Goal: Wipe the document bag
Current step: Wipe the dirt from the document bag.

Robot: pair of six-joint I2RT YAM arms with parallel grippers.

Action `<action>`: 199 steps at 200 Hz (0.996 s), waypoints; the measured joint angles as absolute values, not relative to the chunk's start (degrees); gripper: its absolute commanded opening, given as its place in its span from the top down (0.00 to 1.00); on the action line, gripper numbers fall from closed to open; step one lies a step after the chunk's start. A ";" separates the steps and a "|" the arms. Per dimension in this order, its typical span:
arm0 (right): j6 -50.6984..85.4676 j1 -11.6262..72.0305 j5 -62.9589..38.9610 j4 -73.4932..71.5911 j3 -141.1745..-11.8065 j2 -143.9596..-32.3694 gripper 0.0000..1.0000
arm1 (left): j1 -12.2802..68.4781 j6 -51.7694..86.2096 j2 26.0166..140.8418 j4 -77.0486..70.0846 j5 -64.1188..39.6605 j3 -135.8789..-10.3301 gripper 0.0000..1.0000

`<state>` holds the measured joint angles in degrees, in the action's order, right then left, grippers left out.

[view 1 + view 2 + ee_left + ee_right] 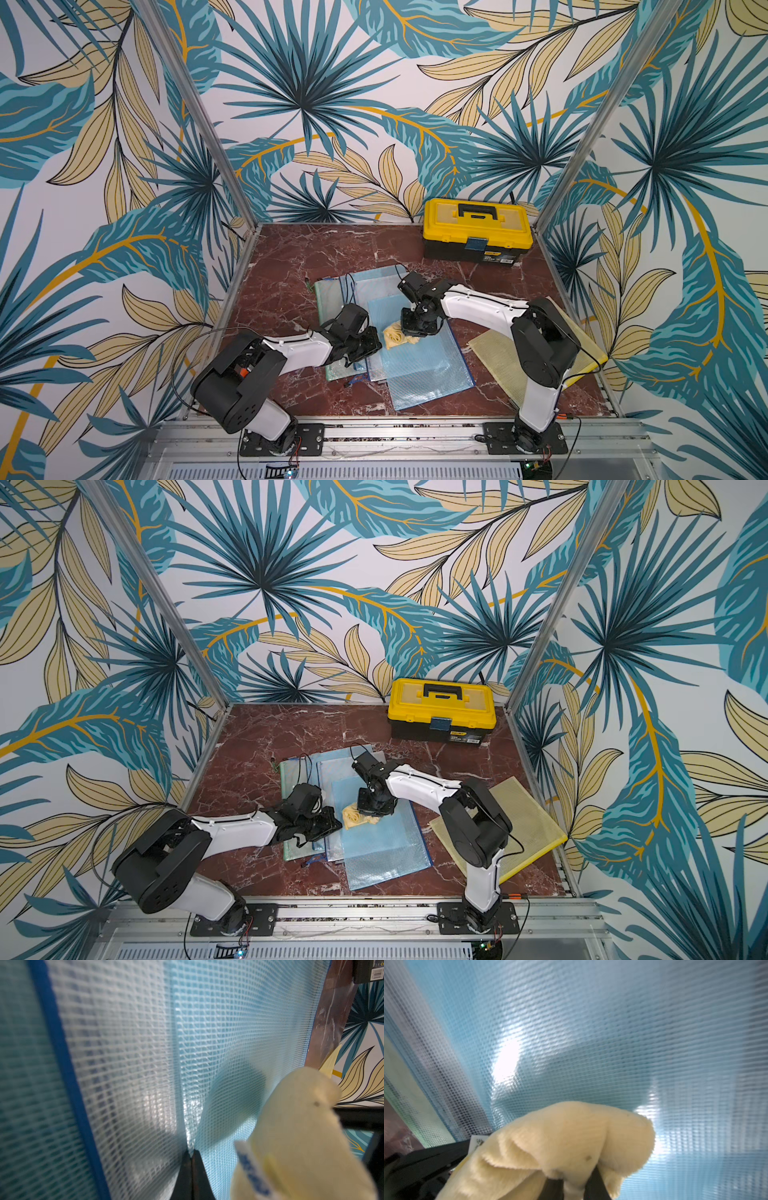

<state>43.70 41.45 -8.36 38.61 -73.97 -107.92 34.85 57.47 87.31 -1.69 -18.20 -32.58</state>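
The light blue mesh document bag (pixel 419 365) (pixel 382 854) lies on top of a pile of bags at the table's middle. My left gripper (pixel 374 341) (pixel 191 1154) is shut on the bag's left edge, and the mesh puckers up at the closed tips. A cream-yellow cloth (pixel 395 337) (pixel 352 814) (pixel 571 1142) rests bunched on the bag's upper left part. My right gripper (pixel 415 329) (pixel 574 1185) is shut on a fold of it from above. The cloth (pixel 301 1136) sits right beside the left fingertips. The blue bag (pixel 612 1032) fills the right wrist view.
Under the blue bag lie a green mesh bag (pixel 328 291) and a clear one (pixel 376 286). A yellow mesh bag (pixel 496 359) lies under the right arm. A yellow and black toolbox (pixel 478 230) stands at the back right of the marble table (pixel 291 257).
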 measured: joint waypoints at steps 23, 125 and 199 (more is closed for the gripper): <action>43.99 41.41 -8.64 37.82 -71.79 -108.27 1.00 | 34.83 57.43 87.48 -1.54 -17.98 -32.91 1.00; 42.46 36.45 -3.38 42.63 -65.49 -100.64 1.00 | 33.54 57.49 87.09 -1.50 -16.75 -32.71 1.00; 46.98 42.68 -8.38 33.89 -61.32 -100.71 1.00 | 30.68 58.15 86.78 -1.39 -16.78 -32.71 1.00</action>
<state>46.98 42.68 -8.38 33.89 -61.32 -100.71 30.68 58.15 86.78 -1.39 -16.78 -32.71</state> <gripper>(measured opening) 0.150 0.043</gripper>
